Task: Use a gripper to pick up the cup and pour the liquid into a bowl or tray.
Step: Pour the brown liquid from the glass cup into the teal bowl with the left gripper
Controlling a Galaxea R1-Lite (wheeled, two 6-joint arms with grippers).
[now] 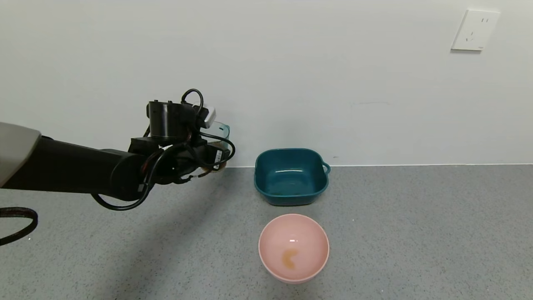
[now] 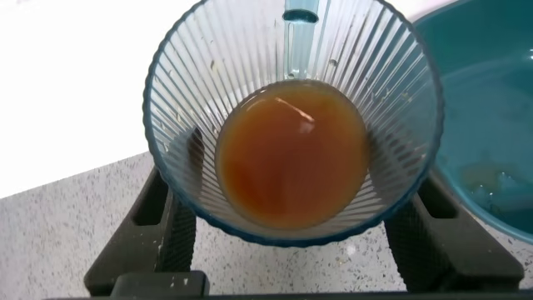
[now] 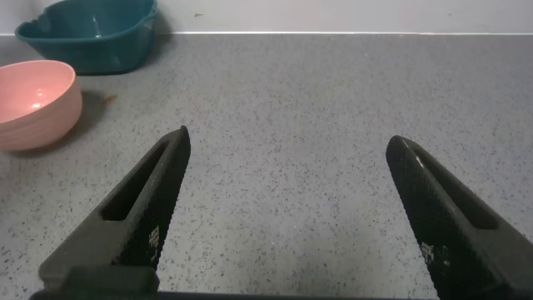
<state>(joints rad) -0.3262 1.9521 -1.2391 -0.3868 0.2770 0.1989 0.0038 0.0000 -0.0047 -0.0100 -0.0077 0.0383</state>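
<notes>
My left gripper (image 1: 210,156) is shut on the translucent blue-grey ribbed cup (image 1: 219,137) and holds it upright in the air, to the left of the dark teal basin (image 1: 290,176). In the left wrist view the cup (image 2: 400,108) sits between the black fingers (image 2: 171,229), with amber-brown liquid (image 2: 291,154) in its bottom, and the basin's rim (image 2: 466,12) shows just beside it. My right gripper (image 3: 287,154) is open and empty above bare counter, out of the head view. The basin also shows in the right wrist view (image 3: 87,33).
A round pale pink bowl (image 1: 293,248) with a small orange-brown stain stands in front of the basin; it also shows in the right wrist view (image 3: 33,100). The white wall runs close behind the basin. A wall socket (image 1: 474,30) is at the upper right.
</notes>
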